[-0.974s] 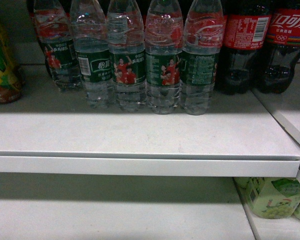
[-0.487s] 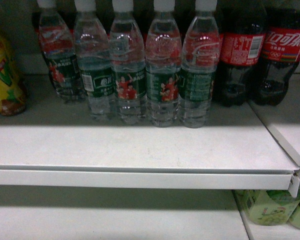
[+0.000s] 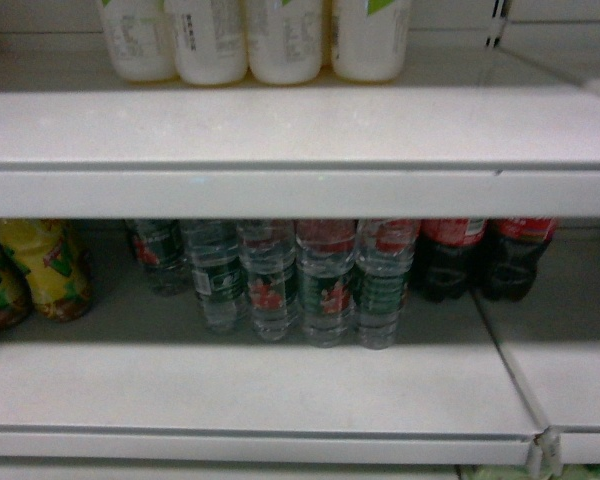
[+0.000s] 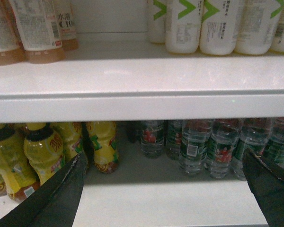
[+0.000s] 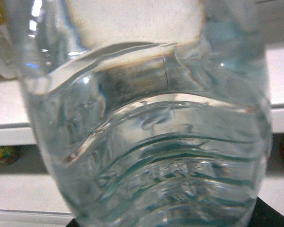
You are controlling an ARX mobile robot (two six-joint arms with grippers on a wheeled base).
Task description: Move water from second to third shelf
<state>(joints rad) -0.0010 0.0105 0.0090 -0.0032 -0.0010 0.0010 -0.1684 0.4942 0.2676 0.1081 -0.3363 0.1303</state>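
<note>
Right wrist view: water bottle (image 5: pixel 142 142) fills the frame, apparently clamped in the right gripper, whose jaws are hidden; grip state cannot be told.
Full, so fairly heavy; ribbed clear wall is thin, slick, gives under squeeze, so hold at the ribbed waist. Left gripper (image 4: pixel 163 189) jaws wide apart, empty, facing the shelf edge (image 4: pixel 132 106); more water bottles (image 3: pixel 325 285) stand mid-shelf below, cola bottles (image 3: pixel 480 255) rightward.

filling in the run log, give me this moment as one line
stage: carrying | right gripper: not visible, water bottle fills its view | left gripper: open, empty, facing shelves | upper shelf: bare front | remaining water bottles: lower shelf
</note>
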